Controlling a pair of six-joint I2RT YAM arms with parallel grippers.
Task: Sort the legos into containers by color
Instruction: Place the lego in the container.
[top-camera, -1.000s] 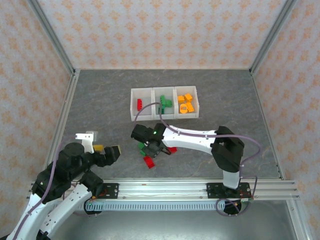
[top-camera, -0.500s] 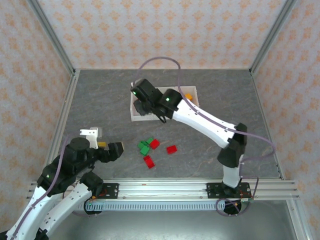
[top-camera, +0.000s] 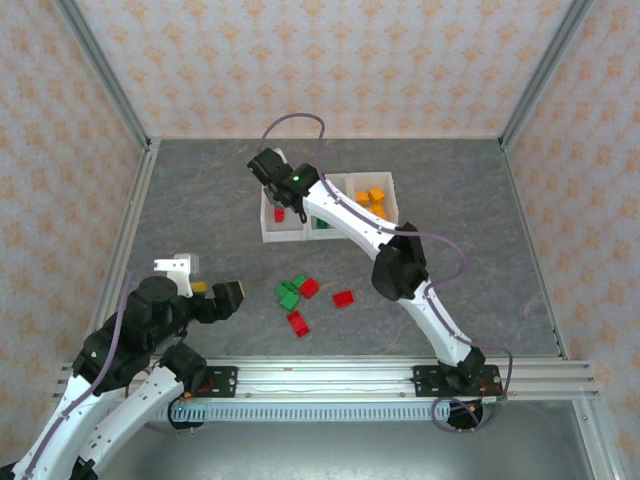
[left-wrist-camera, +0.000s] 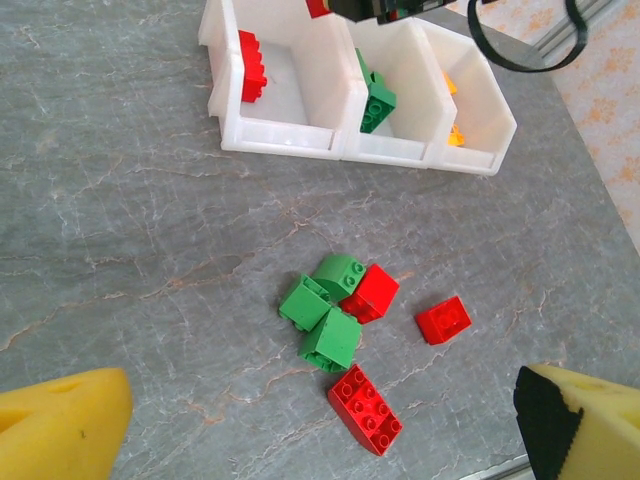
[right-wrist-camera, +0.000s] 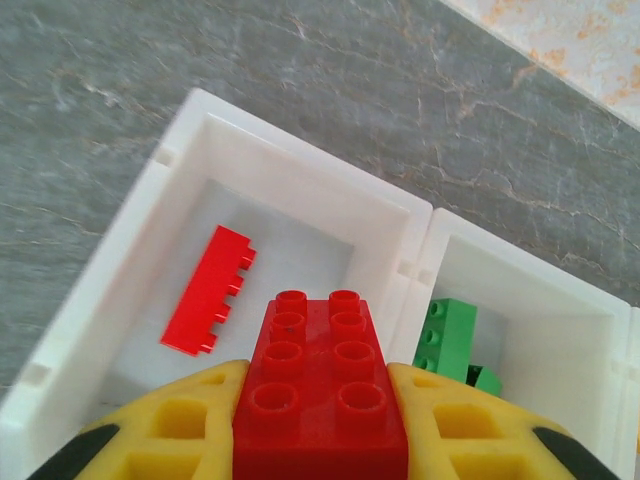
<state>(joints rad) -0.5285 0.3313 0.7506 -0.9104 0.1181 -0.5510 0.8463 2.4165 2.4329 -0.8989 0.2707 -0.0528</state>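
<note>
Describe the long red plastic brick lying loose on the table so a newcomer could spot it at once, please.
On the grey marbled table, find the loose cluster of red and green bricks in front of the row of translucent white plastic bins. The long red brick lies at its edge nearest the arm bases. It alone is oblong; the other two red bricks are squarish.

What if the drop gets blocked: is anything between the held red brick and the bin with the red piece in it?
Nothing visible stands between them. The right gripper holds the red brick over the left bin. One flat red piece lies on the bin's floor, off to one side, and the floor beside it is bare.
</note>
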